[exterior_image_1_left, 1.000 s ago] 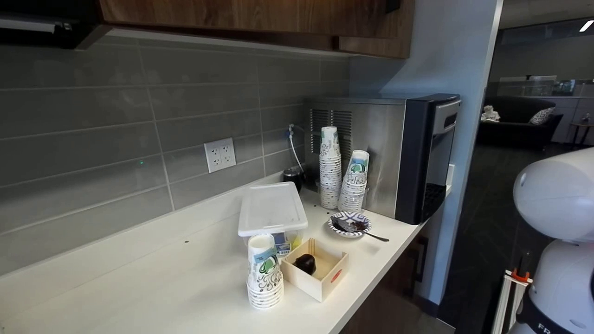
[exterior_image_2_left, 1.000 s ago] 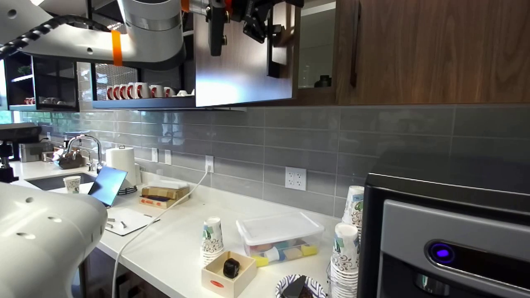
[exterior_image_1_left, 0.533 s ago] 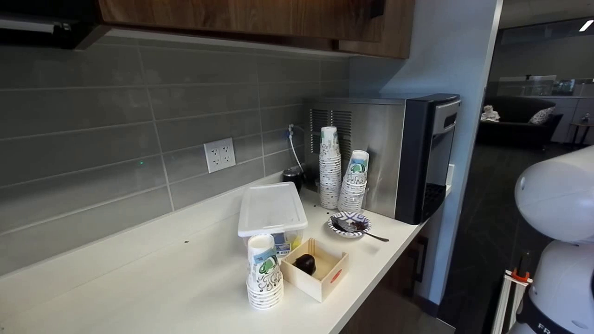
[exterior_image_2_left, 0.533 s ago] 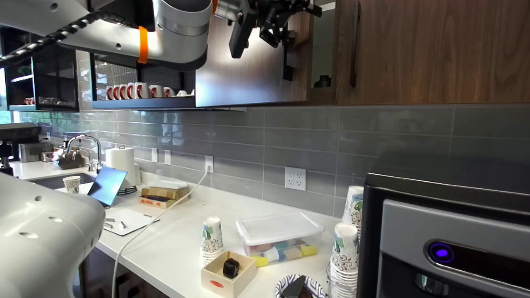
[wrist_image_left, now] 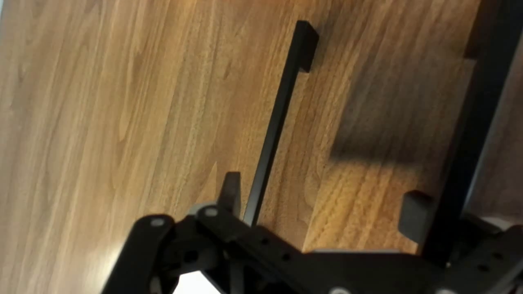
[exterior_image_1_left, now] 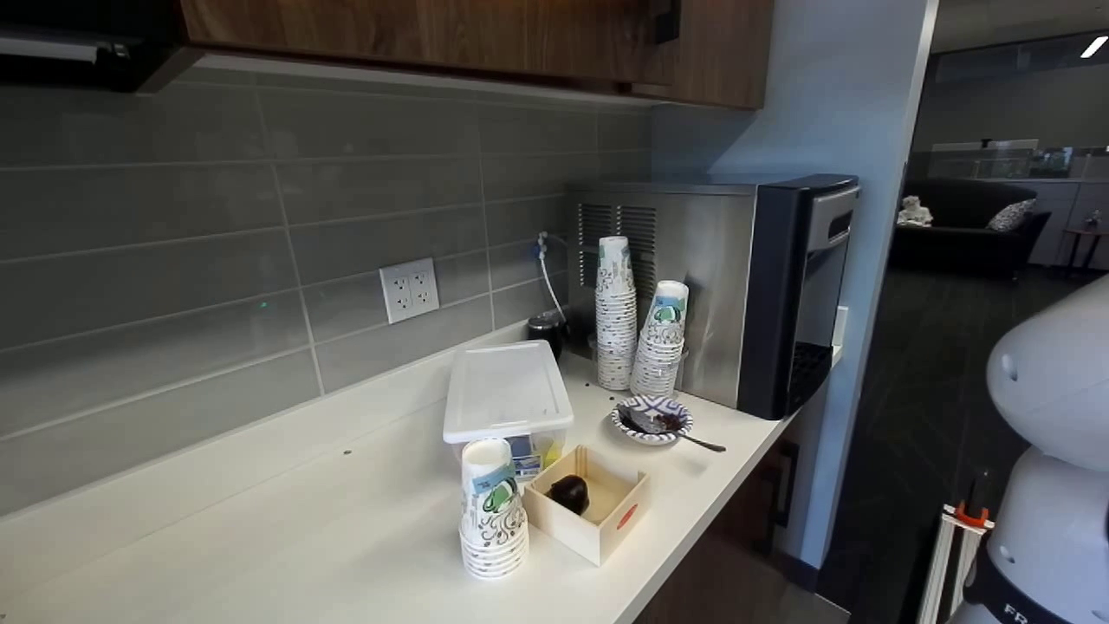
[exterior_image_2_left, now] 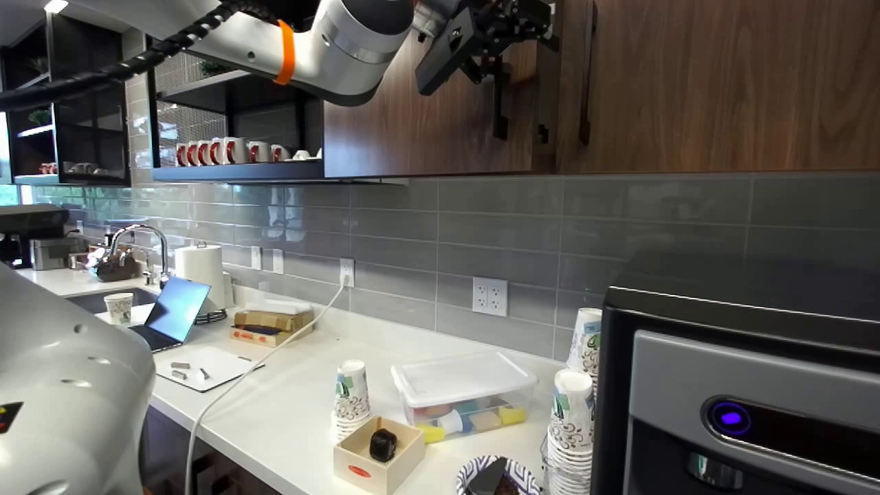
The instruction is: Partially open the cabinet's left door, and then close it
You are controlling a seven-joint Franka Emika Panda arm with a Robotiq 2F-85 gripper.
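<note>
Toward twelve o'clock in an exterior view, the left door stands barely ajar along its three-o'clock edge. In the wrist view its handle lies at twelve o'clock from the pincer, long axis running from half past twelve to half past six. The pincer is spread, gripping nothing that shows; its nearer finger overlaps the handle, contact unclear. The twin handle stands toward two, farther off. Closing, probably the step in hand, calls for a push straight in on the handle side.
</note>
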